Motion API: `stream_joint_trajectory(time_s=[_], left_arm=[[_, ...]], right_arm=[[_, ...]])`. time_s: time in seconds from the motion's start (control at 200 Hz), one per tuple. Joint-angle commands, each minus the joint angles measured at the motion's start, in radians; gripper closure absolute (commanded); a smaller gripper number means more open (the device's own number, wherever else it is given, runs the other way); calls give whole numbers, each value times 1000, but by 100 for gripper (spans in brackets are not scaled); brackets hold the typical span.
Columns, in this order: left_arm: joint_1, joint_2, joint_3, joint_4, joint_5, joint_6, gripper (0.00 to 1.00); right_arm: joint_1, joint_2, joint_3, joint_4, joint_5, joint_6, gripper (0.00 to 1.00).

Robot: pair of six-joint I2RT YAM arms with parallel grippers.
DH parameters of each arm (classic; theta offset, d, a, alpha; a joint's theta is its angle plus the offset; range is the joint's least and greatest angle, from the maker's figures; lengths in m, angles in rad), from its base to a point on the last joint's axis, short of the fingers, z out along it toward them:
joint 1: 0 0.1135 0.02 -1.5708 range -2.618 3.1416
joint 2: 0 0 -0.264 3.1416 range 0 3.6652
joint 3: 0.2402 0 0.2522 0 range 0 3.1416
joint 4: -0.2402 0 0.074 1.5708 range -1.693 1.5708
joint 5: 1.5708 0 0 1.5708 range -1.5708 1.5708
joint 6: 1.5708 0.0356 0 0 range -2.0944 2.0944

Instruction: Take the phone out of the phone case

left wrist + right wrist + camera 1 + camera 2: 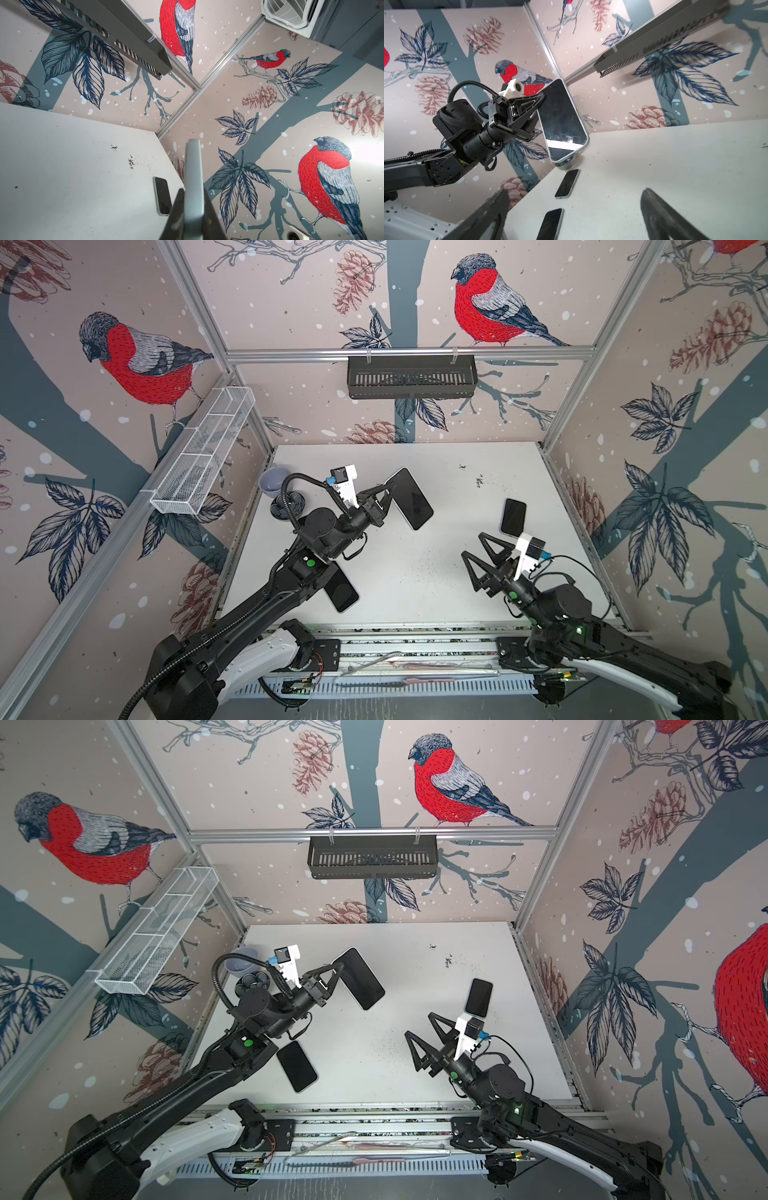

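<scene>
left fingers (390, 488) clamped on an edge of the phone (409, 499), held above the bench (415, 572) near 11 o'clock. right fingers (482, 536) spread wide, empty, at 4 o'clock. the phone looks seated in its case (193, 176), so pulling it out is not yet done.

A large dark-screened phone in a pale case (409, 497) hangs tilted above the back-left part of the flat white counter (415, 564), pinched at its left edge by the fingers of the left gripper (390, 488). A small dark-screened phone (513, 516) lies flat toward the right side, just behind the right gripper (473, 544), which hovers over the front right. Another flat dark-screened phone (343, 593) lies at front left, partly under the left arm. A small rounded grey-blue bowl (272, 481) sits in the back-left corner, with a dark round dish-like object (300, 502) just before it. A white wire-mesh basket (203, 452) hangs on the left wall's rail. A black slotted tray (411, 377) hangs on the back wall's rail.
</scene>
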Motion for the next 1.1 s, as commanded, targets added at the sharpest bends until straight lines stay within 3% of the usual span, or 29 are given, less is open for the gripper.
stream_joint_trajectory(time_s=[0.0,0.085,0.27,0.455,0.67,0.926,1.096], left_arm=[[1,-11,-40,253,-24,-110,100],[0,-19,-71,318,-40,-130,100],[0,-46,-154,430,-86,-174,100],[1,-50,-200,486,-120,-218,100],[-2,-18,-226,570,-114,-291,100],[-24,19,-230,633,-110,-318,100],[-33,19,-226,630,-108,-314,100]], right_arm=[[-104,162,53,69,-329,132,0],[-175,291,73,189,-498,218,0],[-183,449,44,486,-587,318,0],[-130,511,35,568,-525,277,0],[-139,578,67,604,-561,279,0],[-191,685,88,731,-645,361,27],[-202,728,99,795,-675,391,36]])
